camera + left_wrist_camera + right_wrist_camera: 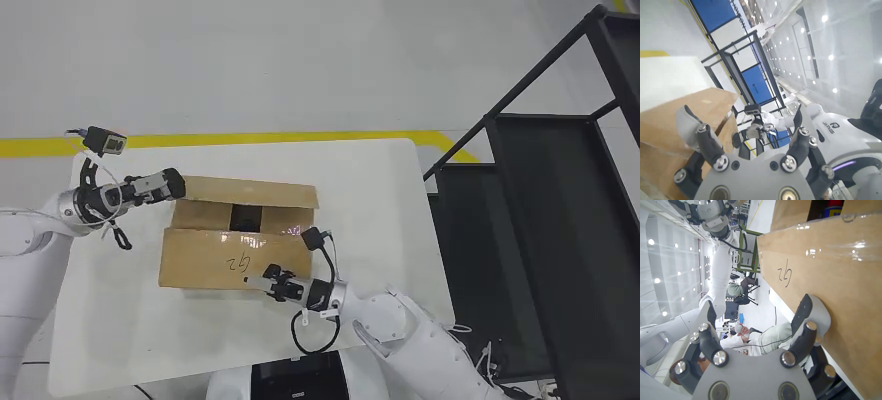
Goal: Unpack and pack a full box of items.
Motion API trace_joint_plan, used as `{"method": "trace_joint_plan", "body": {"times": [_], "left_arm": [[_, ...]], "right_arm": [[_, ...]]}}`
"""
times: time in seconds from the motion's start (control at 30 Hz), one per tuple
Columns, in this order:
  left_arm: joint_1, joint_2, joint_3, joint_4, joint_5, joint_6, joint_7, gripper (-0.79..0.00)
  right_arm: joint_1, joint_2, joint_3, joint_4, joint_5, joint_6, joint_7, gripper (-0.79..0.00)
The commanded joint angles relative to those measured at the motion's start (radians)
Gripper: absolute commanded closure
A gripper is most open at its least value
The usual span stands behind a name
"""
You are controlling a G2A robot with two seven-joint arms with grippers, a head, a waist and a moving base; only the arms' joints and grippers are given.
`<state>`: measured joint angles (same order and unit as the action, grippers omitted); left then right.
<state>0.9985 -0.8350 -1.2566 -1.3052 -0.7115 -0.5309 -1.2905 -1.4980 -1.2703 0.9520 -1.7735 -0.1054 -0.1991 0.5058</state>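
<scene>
Here, the box (215,255) sat on the table (370,190) between the two grippers, its top flaps not fully shut and a dark gap (245,217) left between them. In the right wrist view a red, blue and yellow item (832,207) showed inside through that gap; what it was could not be told.

The left gripper (178,185) was at the box's far left corner, level with the far flap (245,192). Its fingers were spread wide with nothing between them. In the left wrist view, the left gripper (743,123) had one finger (687,121) lying over the tilted cardboard (706,102) of that flap; whether it touched could not be told. The other finger stood free in the air, away from the box.

The right gripper (262,279) was at the box's near edge, just below the near flap (225,258), which carried a handwritten mark (785,275). Its fingers were also apart and held nothing. In the right wrist view, the right gripper (757,313) had one finger (806,311) resting against the marked cardboard face (819,266), while the other pointed away from the box.

Beyond the left gripper, past the table's far edge, a yellow line (300,140) ran along the floor. Off to the right gripper's outer side, beside the table, stood a black rack (560,200).
</scene>
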Motion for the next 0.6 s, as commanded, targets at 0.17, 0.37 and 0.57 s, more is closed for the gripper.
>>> {"method": "trace_joint_plan", "body": {"times": [0.17,0.37,0.57], "left_arm": [[0.084,0.022,0.002,-0.041,0.028,0.059,-0.058,-0.785],[0.091,0.029,0.03,-0.016,0.048,0.072,-0.071,-0.785],[0.075,0.032,0.056,0.015,0.049,0.062,-0.061,-0.785]], "right_arm": [[0.003,0.003,0.01,-0.022,-0.016,0.006,-0.016,-0.785],[0.025,0.004,0.036,-0.015,-0.029,0.02,-0.072,-0.785],[0.064,-0.005,0.033,0.011,-0.038,0.023,-0.147,-0.785]]}}
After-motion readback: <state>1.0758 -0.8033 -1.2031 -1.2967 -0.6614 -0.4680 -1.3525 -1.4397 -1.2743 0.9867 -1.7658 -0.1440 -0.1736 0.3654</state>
